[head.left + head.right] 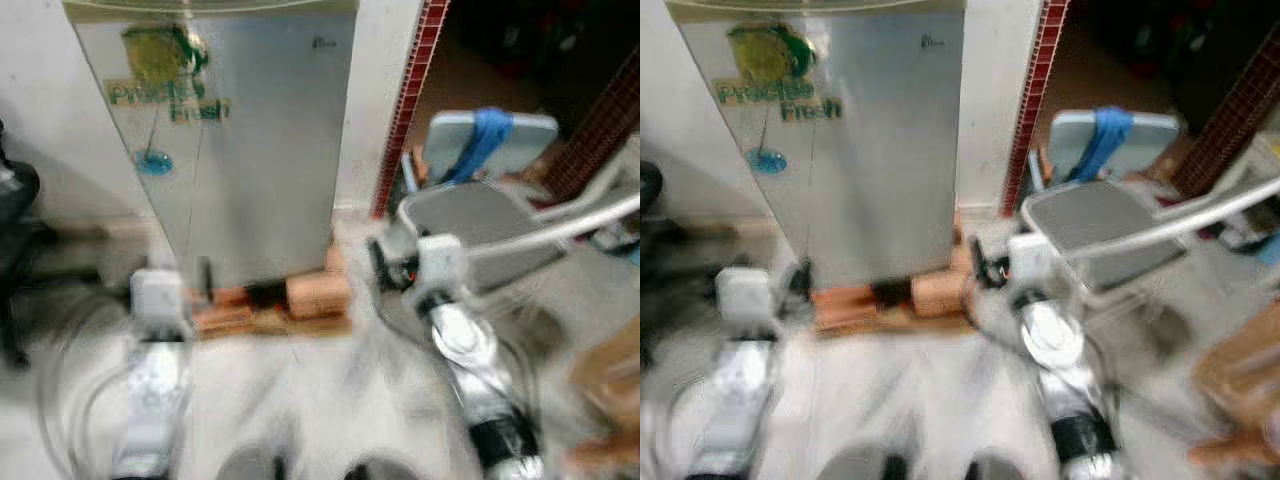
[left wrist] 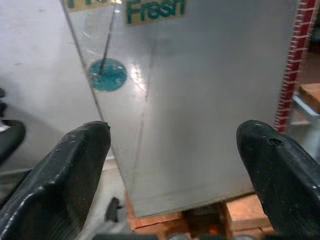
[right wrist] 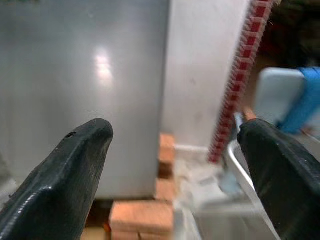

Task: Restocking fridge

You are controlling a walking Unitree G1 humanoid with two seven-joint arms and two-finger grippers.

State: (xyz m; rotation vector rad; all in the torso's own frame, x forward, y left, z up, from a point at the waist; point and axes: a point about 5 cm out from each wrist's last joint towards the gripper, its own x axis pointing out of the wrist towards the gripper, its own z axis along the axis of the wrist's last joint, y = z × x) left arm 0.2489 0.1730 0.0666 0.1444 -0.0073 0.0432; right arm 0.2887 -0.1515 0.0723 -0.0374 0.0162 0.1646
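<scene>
The silver fridge (image 1: 240, 150) stood shut, far ahead on bricks (image 1: 300, 298). The left gripper (image 2: 172, 165) and right gripper (image 3: 175, 170) both pointed at it, fingers spread and empty. A chair (image 1: 480, 215) stood right.

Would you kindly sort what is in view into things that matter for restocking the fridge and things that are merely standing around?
Belongs to the job:
- fridge, door closed
- left pincer, open, facing the fridge door
- right pincer, open

Just standing about:
- bricks under the fridge
- grey chair beside it
- blue cloth over the chair's back
</scene>
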